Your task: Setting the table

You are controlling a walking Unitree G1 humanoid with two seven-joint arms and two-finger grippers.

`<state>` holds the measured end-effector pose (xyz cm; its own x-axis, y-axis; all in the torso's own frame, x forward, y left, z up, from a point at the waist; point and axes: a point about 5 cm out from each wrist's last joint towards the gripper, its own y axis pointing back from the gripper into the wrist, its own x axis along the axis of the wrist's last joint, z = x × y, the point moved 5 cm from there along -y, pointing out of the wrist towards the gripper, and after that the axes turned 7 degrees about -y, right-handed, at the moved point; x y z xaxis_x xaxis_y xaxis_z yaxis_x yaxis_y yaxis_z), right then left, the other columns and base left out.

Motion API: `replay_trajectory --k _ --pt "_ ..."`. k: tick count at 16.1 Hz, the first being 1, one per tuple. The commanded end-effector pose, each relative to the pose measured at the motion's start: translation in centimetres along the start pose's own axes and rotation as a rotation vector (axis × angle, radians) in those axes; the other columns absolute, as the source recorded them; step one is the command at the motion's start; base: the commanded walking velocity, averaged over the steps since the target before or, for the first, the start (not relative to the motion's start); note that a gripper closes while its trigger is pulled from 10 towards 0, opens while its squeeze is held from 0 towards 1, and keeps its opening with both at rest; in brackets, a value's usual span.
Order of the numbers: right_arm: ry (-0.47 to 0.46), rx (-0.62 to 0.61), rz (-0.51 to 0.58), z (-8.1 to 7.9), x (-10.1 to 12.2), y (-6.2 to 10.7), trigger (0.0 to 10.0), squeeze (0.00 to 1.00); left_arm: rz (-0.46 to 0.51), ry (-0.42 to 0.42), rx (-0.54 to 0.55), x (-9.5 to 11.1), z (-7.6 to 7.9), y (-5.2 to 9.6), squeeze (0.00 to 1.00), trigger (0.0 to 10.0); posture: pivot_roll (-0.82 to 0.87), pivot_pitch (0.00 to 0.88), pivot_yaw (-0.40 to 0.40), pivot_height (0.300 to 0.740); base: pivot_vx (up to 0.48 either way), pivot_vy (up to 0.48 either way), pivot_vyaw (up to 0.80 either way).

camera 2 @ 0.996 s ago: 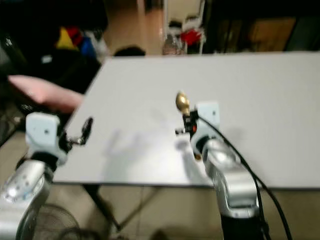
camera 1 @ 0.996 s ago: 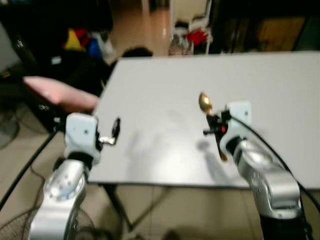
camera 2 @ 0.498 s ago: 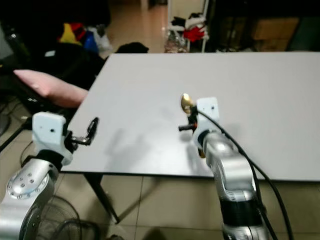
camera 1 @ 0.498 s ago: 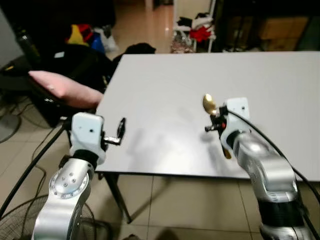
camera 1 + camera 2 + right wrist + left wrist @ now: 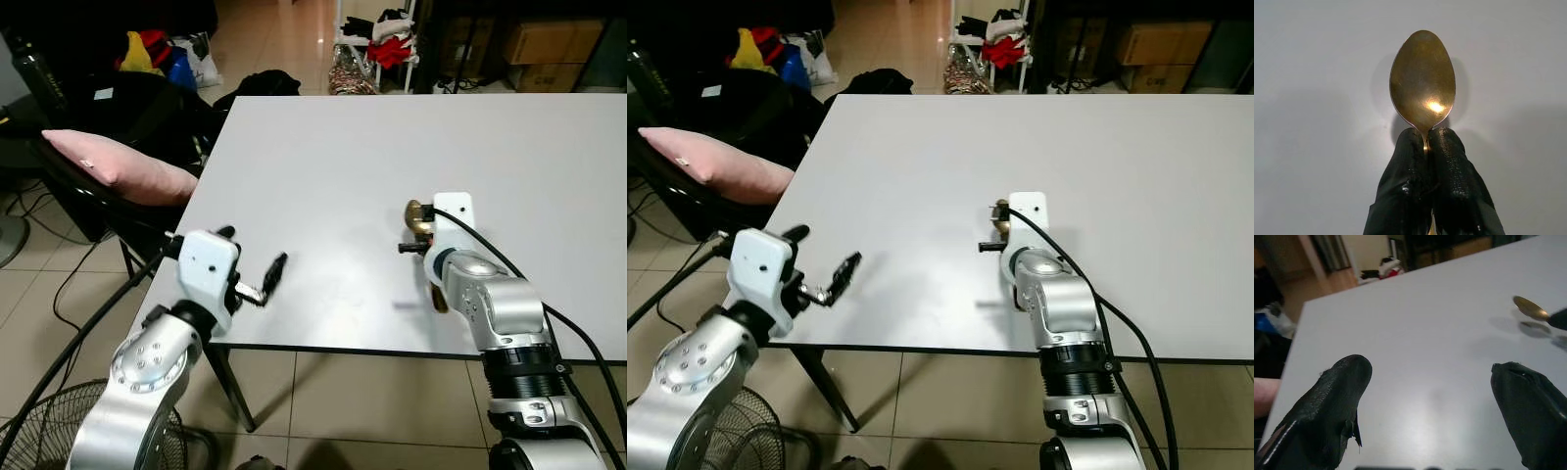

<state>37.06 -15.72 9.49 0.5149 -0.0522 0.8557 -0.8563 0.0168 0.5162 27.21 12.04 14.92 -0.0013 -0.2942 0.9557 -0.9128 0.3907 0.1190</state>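
Spoon (image 5: 1422, 78) pinched at its neck in right gripper (image 5: 1431, 142), bowl pointing away from the wrist, low over white table (image 5: 323, 157). Left gripper (image 5: 1430, 396) spread wide, holding nothing, near the table's edge.

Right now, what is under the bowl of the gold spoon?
Under the gold spoon lies the bare white table with the spoon's shadow. The right gripper is closed on its neck, covering the handle.
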Motion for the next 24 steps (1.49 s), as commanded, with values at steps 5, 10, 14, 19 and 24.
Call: replay_trajectory --k 5,10,14,19,24 --pt "-0.032 -0.03 -0.028 1.6 -0.4 0.3 10.0 0.0 -0.036 0.016 -0.221 -0.6 3.2 1.1 0.0 10.0 -0.09 0.0 0.074 0.74 0.0 0.0 0.0" --pt "-0.048 -0.003 -0.093 2.8 -1.0 0.5 10.0 0.0 -0.035 0.017 -0.319 -0.5 4.4 1.8 0.0 10.0 -0.1 0.0 0.085 0.74 0.0 0.0 0.0" --pt "-0.043 -0.009 -0.095 3.6 -0.7 0.1 10.0 0.0 -0.038 0.016 -0.34 -0.5 4.7 2.0 0.0 10.0 -0.1 0.0 0.085 0.74 0.0 0.0 0.0" --pt "-0.034 0.0 -0.108 3.9 -0.6 -0.3 10.0 0.0 -0.043 0.02 -0.354 -0.5 4.9 2.2 0.0 10.0 -0.09 0.0 0.082 0.74 0.0 0.0 0.0" --pt "-0.041 -0.005 -0.114 4.0 -0.6 -0.4 10.0 1.0 -0.043 0.017 -0.352 -0.5 4.9 2.2 0.0 10.0 -0.09 0.0 0.081 0.74 0.0 0.0 0.0"
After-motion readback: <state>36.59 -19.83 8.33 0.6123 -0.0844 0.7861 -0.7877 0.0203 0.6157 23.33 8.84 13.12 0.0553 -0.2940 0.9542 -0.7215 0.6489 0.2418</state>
